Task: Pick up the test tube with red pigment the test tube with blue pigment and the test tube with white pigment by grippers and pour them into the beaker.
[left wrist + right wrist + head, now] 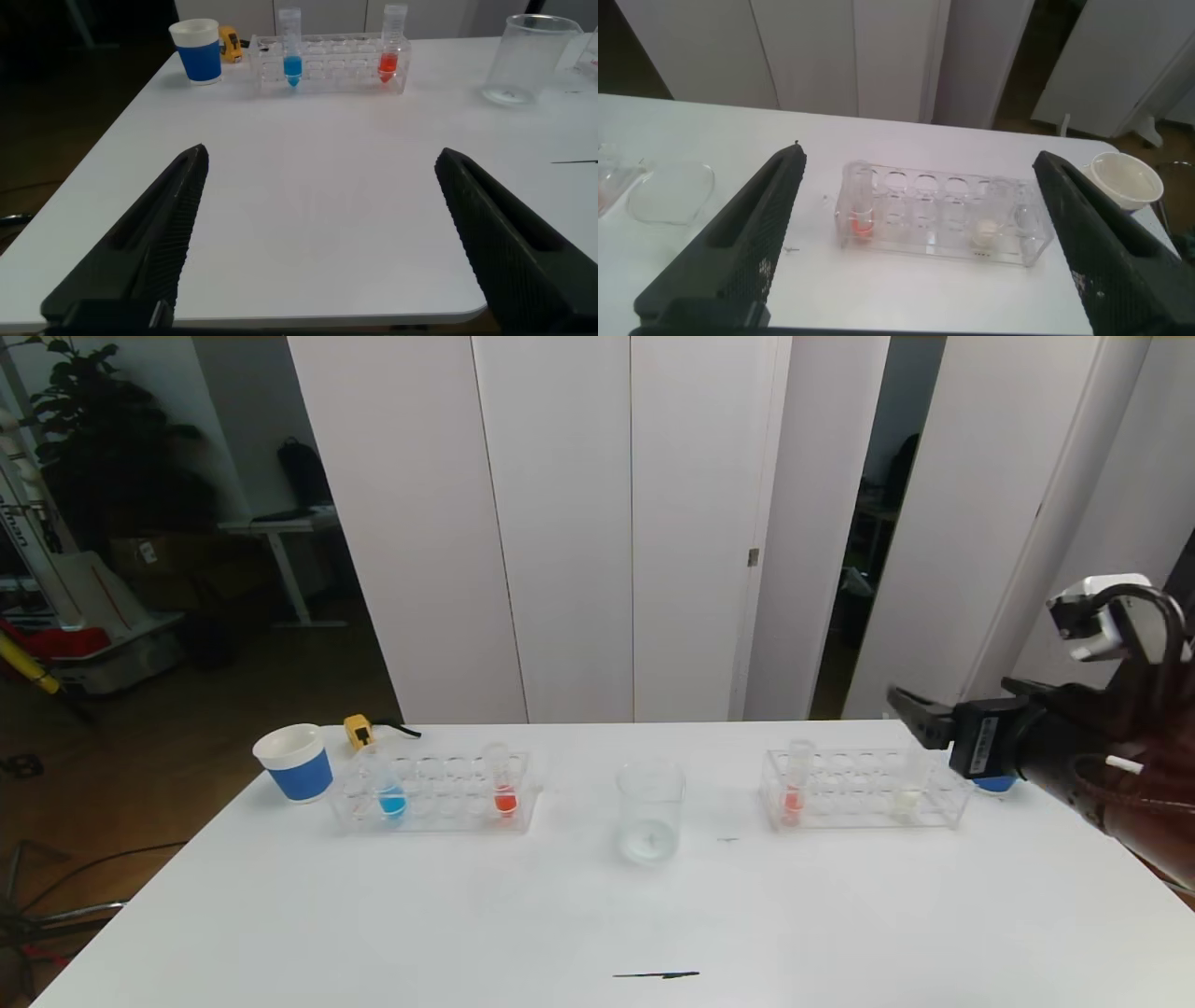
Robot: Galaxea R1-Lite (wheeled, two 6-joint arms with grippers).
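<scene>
While jaws gape, right gripper (910,714) raised above rack (864,791)

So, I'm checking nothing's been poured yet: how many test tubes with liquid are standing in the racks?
4. Left rack: the test tube with blue pigment and a red one. Right rack: a paler red tube and the test tube with white pigment.

Right claw (910,714) raised, fingers spread; left claw (322,243) low, fingers spread.

beaker (650,812) between two racks (434,793), cup (295,763) far left
</scene>
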